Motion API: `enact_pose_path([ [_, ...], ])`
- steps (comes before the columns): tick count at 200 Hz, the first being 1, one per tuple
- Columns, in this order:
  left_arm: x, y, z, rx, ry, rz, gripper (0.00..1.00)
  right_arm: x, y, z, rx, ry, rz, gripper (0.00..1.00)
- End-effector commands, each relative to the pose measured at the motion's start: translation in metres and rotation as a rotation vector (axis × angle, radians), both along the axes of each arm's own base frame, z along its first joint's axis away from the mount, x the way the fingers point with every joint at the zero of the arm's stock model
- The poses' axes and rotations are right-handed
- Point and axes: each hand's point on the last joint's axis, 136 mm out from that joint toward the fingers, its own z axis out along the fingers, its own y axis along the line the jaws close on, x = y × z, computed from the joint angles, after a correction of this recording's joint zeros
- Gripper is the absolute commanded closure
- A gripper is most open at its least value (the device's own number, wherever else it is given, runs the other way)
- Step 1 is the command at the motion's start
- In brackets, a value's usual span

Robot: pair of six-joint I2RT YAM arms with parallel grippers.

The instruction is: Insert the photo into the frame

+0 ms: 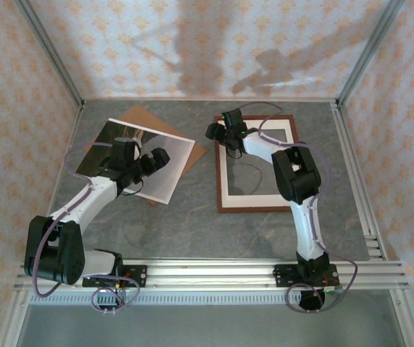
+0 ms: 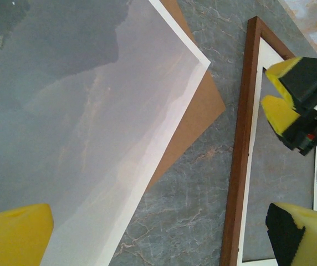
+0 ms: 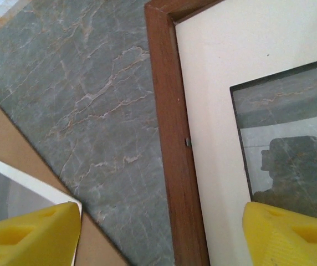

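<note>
Left gripper [image 1: 156, 159] wide apart, hovering over photo [image 1: 174, 172], flat on cardboard [image 1: 142, 116], left of frame [image 1: 254, 207]. Right gripper [image 1: 218, 134] apart, empty, above frame's left rail. I'd nip photo's corner only, lift level, no creasing

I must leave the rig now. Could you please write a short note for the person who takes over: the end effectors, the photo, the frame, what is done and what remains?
Left end effector: open, above the photo, holding nothing.
Right end effector: open, above the far left corner of the frame, holding nothing.
Photo: lies on the cardboard, on the left of the table, apart from the frame.
Frame: lies on the right, with the white mat inside it.
Done: nothing yet; the photo is not in the frame.
Left: pick up the photo and lay it in the frame.
</note>
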Motion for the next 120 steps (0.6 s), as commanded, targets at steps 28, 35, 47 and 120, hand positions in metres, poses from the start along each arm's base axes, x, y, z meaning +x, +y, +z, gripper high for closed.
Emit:
enact_pose_path([
  [28,0.018,0.022,-0.009,0.125,0.002,0.083,0.00,-0.048,0.010,0.058,-0.090,-0.085,0.154,0.19],
  [35,0.023,0.024,-0.011,0.130,0.009,0.090,0.00,-0.058,0.016,0.057,-0.092,-0.080,0.183,0.19],
  [47,0.034,0.023,-0.014,0.142,0.020,0.084,0.00,-0.074,0.026,0.056,-0.096,-0.076,0.228,0.19],
  [120,0.074,-0.001,-0.068,0.176,0.169,-0.047,0.02,-0.117,0.011,0.035,-0.192,-0.014,0.241,0.20],
])
